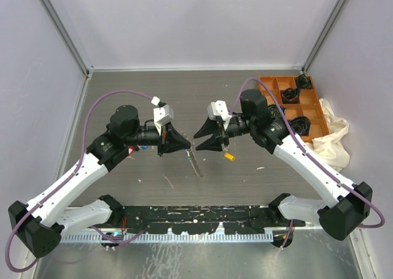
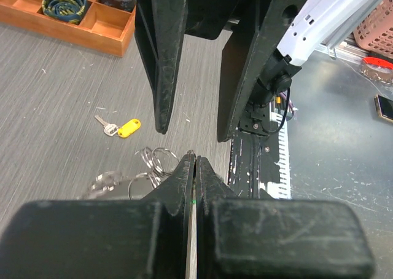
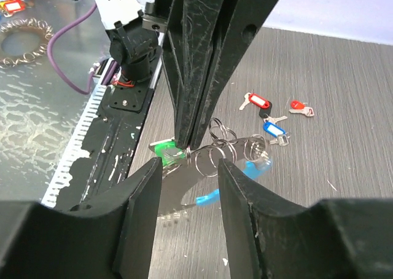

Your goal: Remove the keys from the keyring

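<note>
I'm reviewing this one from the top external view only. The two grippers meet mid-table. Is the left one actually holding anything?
Observer: Yes. The right wrist view shows the left gripper shut on the keyring, with a green key right beside its tips.
Operator: And the other one?
Observer: The right gripper is open, fingers either side of the keyring, clamping nothing.
Operator: Any keys off?
Observer: A red key lies on the table, apart from the keyring.
</note>
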### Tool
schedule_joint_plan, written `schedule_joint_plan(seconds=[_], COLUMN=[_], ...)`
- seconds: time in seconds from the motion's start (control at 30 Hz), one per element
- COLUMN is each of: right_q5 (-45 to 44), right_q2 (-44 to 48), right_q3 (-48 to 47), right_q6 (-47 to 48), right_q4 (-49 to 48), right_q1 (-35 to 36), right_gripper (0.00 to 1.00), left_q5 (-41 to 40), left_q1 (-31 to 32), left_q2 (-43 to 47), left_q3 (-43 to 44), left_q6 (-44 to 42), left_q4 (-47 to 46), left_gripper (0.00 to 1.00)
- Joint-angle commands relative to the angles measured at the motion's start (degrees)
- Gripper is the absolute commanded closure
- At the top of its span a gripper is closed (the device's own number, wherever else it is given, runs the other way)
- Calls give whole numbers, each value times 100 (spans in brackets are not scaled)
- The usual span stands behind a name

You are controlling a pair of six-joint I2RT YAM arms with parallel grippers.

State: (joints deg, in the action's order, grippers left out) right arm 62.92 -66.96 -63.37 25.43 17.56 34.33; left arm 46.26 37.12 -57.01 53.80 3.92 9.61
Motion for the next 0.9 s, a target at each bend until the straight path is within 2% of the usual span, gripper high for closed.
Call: schedule_joint_plan(seconds=[0.0,0.37,0.53,0.67,0.87], right_q5=[-111,-373,-398,-374,-341], right_q2=[-22,-101,-131,-135,-60], right_q3=[10,115,124,85,11], right_q6=[127,78,77,206,353], right_q4=[-195,-382,-453,-340,-122], right_q1=[100,345,388,392,390], right_gripper=[53,61,73,97,99], left_q5=[-3,6,14,21,8], left_q1=[18,23,21,16,21], left_q2=[89,52,51,64,130], left_q3=[70,73,73,76,32], left_q6=[73,90,91,89,199], left_q4=[-517,-556,-556,-540,-589], left_gripper=[100,100,100,100,100])
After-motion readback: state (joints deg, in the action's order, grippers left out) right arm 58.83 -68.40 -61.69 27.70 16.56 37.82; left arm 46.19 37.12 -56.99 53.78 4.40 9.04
